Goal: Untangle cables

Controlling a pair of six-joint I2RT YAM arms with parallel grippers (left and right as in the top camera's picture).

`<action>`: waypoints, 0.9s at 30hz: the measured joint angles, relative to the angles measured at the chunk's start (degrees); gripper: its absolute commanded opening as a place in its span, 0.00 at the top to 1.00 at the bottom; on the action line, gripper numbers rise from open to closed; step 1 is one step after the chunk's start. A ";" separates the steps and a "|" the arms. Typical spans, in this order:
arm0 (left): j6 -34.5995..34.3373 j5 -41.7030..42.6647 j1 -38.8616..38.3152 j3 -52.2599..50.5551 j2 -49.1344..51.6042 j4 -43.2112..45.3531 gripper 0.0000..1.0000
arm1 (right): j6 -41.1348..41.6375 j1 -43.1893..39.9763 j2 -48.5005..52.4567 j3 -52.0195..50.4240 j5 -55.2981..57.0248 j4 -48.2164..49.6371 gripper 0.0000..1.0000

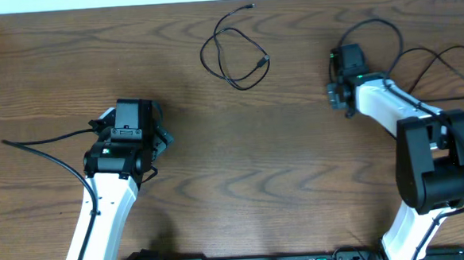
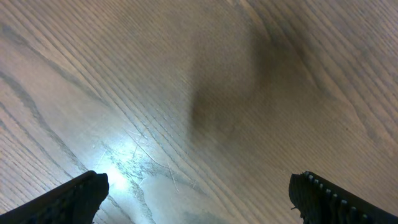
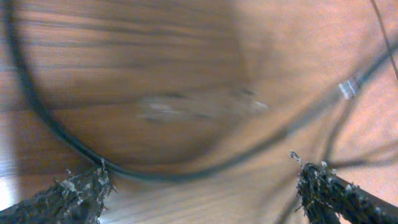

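The cables (image 1: pixel 218 55) lie on the far side of the table (image 1: pixel 242 169), roughly midway between left and right. They form a loose black loop, with one small plug at the far end and another at the loop's right side. Only the overhead view shows me that, as neither wrist camera has the loop in frame.

From above, the left gripper (image 1: pixel 133 119) sits on the near left and the right gripper (image 1: pixel 345 75) further back on the right. The left is well apart from the cables and the right is close beside another one, but I can't read their jaws from up there.

The wrist views settle it. The left gripper (image 2: pixel 198 190) is spread wide, a fingertip in each lower corner and only bare wood grain between them. The right gripper (image 3: pixel 202 186) is released as well, its worn fingers (image 3: pixel 74 196) wide apart.

A dark cord (image 3: pixel 37 112) curves across the wood under the right gripper and passes just beside the left finger, not pinched. It is blurred, so I can't tell which cord it is.
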 measured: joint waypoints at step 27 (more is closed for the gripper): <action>0.00 0.00 0.00 0.00 0.00 -0.02 0.02 | 2.01 -23.06 -2.14 -0.20 -15.52 -3.93 0.01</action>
